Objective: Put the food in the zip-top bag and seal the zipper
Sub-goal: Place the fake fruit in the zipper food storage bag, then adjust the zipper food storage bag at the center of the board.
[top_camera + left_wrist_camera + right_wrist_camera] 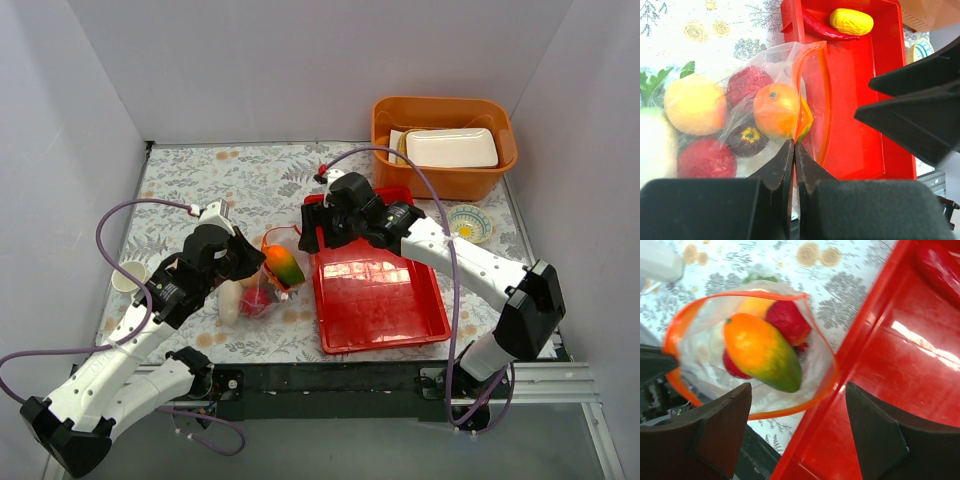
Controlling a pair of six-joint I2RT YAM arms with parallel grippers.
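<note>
The clear zip-top bag [262,292] lies left of the red tray, its mouth held open. My left gripper [794,146] is shut on the bag's orange-red zipper [799,95] at the near side of the mouth; it also shows in the top view [260,262]. Food in the bag: an orange-green fruit [762,352] at the mouth, a red fruit [787,320], a yellow fruit [695,105] and a dark purple one [747,139]. A white oblong [229,300] lies at the bag's left; I cannot tell if it is inside. My right gripper [799,390] is open and empty to the right of the mouth, over the tray's left edge.
The red tray [385,300] holds a yellow piece [851,21] and a red chilli [822,29] at its far end. An orange tub [390,140] with a white foam tray [452,147] stands at the back right, with a small patterned bowl [469,222] near it. A white cup [130,275] is at the left.
</note>
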